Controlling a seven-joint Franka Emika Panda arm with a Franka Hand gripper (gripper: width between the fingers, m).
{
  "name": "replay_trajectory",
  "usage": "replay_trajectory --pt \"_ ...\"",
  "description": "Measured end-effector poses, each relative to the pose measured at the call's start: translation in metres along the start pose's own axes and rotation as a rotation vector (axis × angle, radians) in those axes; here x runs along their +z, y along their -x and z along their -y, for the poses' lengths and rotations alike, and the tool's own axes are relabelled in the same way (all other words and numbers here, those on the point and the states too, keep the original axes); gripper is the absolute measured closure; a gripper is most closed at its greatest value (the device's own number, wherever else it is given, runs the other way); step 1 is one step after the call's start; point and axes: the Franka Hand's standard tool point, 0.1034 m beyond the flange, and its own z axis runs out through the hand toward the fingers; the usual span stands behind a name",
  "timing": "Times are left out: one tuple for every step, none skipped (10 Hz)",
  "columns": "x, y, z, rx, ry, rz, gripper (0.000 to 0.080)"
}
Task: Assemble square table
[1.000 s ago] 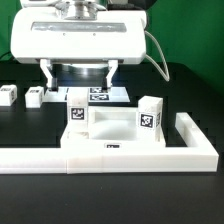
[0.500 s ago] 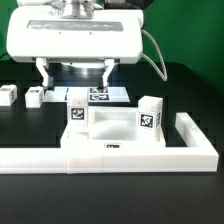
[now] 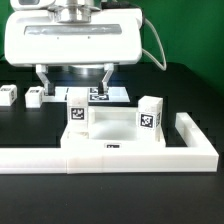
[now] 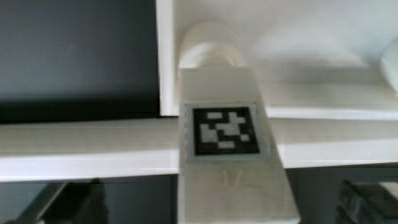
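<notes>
The square white tabletop (image 3: 110,148) lies against a low white wall. Two tagged white legs stand up from it, one toward the exterior view's left (image 3: 76,110) and one toward its right (image 3: 149,115). Two more small legs (image 3: 8,95) (image 3: 35,95) lie loose on the black table at the far left. My gripper (image 3: 76,76) hangs open just above and behind the left standing leg, its dark fingers (image 3: 44,76) spread wide. In the wrist view this tagged leg (image 4: 222,130) sits between the open gripper (image 4: 228,205) fingers (image 4: 80,200), which stand apart from it on both sides.
The long low L-shaped wall (image 3: 190,145) runs along the front and up the exterior view's right side. The marker board (image 3: 100,96) lies flat behind the tabletop, under the gripper. A cable (image 3: 158,50) hangs off the arm at the upper right.
The gripper has shifted a little toward the exterior view's left and slightly lower, staying wide open. The parts have not moved.
</notes>
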Motion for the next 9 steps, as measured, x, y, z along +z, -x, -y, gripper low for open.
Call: replay_trajectory --pt "0.0023 0.0057 0.0032 0.002 -0.023 0.091 0.0150" --pt "0.0030 0.0055 0.0056 0.003 -0.041 0.159 0.0150" --pt "0.0051 0.0019 0.0062 0.003 -0.050 0.189 0.0150" --pt "0.0051 0.0041 0.0088 0.002 -0.061 0.226 0.0150" --pt "0.0055 0.0032 0.0085 0.002 -0.060 0.218 0.0150" --pt "0.0060 0.0038 0.0085 0.002 -0.060 0.219 0.0150" --pt "0.0066 0.0039 0.0079 0.006 -0.059 0.220 0.0150" --pt "0.0090 0.0032 0.0048 0.031 -0.052 0.220 0.0150" --pt "0.0103 0.0015 0.0023 0.043 -0.047 0.212 0.0150"
